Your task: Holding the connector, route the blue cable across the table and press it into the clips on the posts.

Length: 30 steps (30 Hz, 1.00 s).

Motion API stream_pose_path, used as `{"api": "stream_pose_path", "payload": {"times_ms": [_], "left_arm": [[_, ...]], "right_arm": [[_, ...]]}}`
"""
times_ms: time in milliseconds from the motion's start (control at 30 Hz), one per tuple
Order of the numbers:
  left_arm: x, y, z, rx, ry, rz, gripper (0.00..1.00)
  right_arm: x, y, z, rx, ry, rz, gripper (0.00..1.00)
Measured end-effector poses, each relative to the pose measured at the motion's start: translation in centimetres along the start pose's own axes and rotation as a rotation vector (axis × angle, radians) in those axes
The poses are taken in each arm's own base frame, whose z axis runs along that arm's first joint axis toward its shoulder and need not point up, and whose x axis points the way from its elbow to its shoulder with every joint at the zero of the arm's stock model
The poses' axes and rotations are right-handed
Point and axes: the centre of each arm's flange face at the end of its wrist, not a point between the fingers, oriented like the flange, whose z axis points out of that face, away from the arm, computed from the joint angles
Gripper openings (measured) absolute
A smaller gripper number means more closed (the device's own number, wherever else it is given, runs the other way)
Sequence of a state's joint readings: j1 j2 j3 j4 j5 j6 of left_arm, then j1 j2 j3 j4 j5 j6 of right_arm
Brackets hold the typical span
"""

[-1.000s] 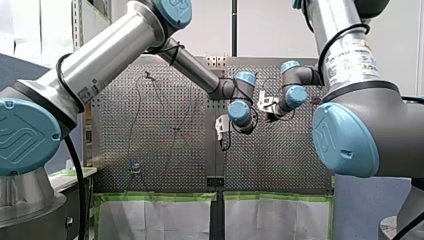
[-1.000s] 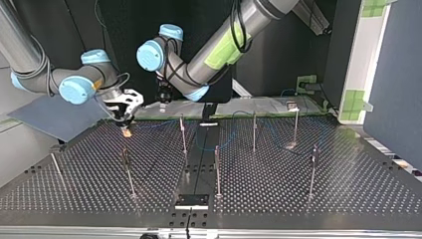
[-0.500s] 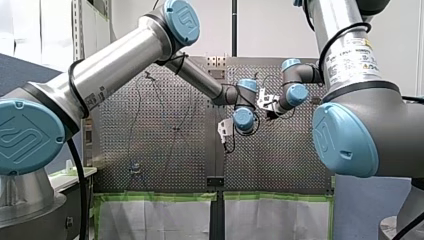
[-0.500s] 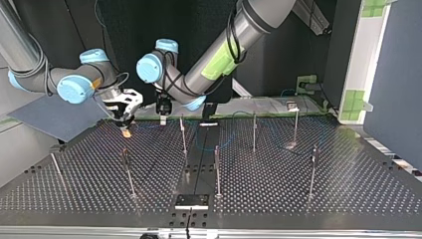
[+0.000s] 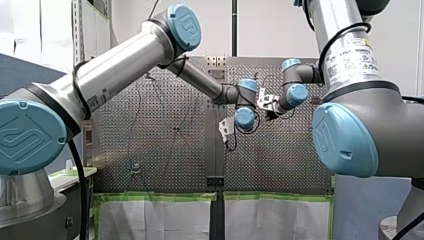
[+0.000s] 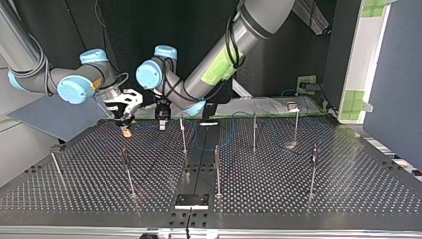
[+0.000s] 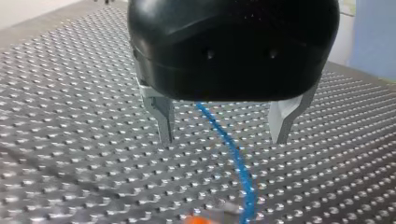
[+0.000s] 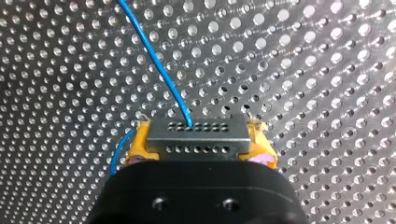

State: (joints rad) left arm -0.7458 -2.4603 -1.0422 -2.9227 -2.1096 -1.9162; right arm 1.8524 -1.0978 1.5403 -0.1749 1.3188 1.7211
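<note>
**Connector held fast, free jaws astride the cable**

Nearest the camera in the top view, the dark perforated metal table [image 6: 298,204] carries thin upright metal posts [image 6: 217,172] across the lower frame, with more behind them at mid-frame. Their clips are too small to tell whether any holds cable. The thin blue cable [image 6: 199,145] lies slack among the middle posts. Farthest back, at the upper left, my right arm [image 6: 74,88] has its jaws clenched on the grey rectangular metal connector [image 8: 196,137], gripped between yellow pads [image 8: 140,149], with the cable leaving the connector's face. Just right of it, my left arm [image 6: 219,50] has its jaws released, metal fingers [image 7: 161,116] well apart on either side of the cable and clear of it. The step looks like taking the cable close to the connector. I'd centre the strand between the fingers, close lightly enough for it to slide, and hold the connector steady so the run goes untwisted toward the first post
</note>
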Motion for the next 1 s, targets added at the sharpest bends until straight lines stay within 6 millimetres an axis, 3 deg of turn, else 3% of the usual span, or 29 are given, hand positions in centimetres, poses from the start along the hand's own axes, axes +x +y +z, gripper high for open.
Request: {"api": "stream_pose_path", "payload": {"times_ms": [233,700,733,767,800,1000], "left_arm": [[1.5,0.7,1.9,-0.025,0.006,-0.001,1.0],[0.4,-0.3,2.6,-0.026,-0.013,-0.008,1.0],[0.4,-0.3,2.6,-0.026,-0.013,-0.008,0.22],[0.4,-0.3,2.5,-0.027,-0.013,-0.008,0.22],[0.4,-0.4,2.5,-0.027,-0.014,-0.008,0.0],[0.4,-0.4,2.4,-0.045,-0.024,-0.019,0.0]], "right_arm": [[0.0,-0.1,0.0,0.005,0.0,0.0,0.0],[0.0,-0.1,0.0,0.005,0.001,0.001,0.0],[0.0,-0.1,0.0,0.005,0.001,0.001,0.0],[0.0,0.0,0.0,0.004,0.002,0.001,0.0],[0.1,0.0,0.0,0.004,0.002,0.001,0.0],[0.1,0.1,0.0,0.002,0.003,0.002,0.0]]}}
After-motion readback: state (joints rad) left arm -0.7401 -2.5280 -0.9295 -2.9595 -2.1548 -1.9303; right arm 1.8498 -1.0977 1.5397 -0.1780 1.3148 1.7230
